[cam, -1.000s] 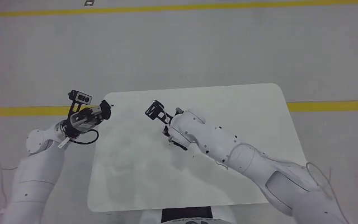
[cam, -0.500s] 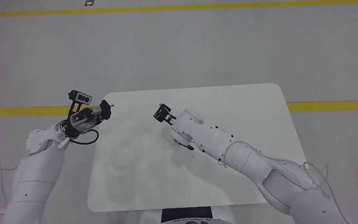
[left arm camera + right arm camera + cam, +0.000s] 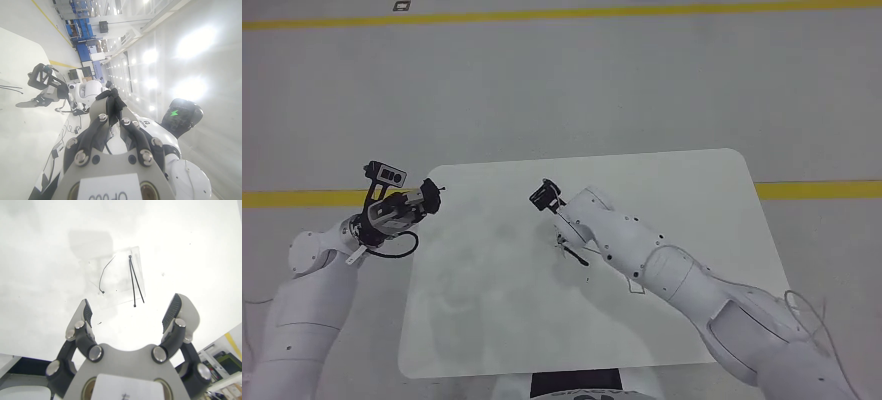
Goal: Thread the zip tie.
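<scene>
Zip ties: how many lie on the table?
3. One curved tie lies alone; two straight ties beside it meet at one end in a V. More may be hidden.

Open path from right gripper to zip ties; left gripper well apart, at table edge.

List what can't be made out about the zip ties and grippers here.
Right wrist view: whether the two straight zip ties are joined where they meet; too small.
Left wrist view: what the black lump in the left gripper's shut jaws is; blurred, bunched.
Top view: the ties' layout; the right arm overlies them.
</scene>
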Action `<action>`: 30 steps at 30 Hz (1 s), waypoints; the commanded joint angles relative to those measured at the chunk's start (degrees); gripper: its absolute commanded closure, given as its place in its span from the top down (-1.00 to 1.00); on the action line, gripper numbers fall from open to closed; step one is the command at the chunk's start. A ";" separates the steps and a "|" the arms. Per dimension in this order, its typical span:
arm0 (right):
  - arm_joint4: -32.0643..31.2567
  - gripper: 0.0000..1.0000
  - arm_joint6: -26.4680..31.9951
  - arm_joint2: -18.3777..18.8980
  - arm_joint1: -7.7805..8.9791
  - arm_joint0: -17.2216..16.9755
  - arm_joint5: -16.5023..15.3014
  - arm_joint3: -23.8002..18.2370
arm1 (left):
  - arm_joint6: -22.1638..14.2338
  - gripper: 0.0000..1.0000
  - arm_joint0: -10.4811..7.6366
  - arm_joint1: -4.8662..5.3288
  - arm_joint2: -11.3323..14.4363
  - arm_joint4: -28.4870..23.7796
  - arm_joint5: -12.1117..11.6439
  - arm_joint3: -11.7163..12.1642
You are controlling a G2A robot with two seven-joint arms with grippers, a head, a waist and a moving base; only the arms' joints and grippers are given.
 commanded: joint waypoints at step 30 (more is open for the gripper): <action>18.18 0.26 -1.46 19.93 3.10 -8.39 4.75 -0.37 | 0.00 -1.00 0.00 0.00 0.00 0.00 0.00 0.00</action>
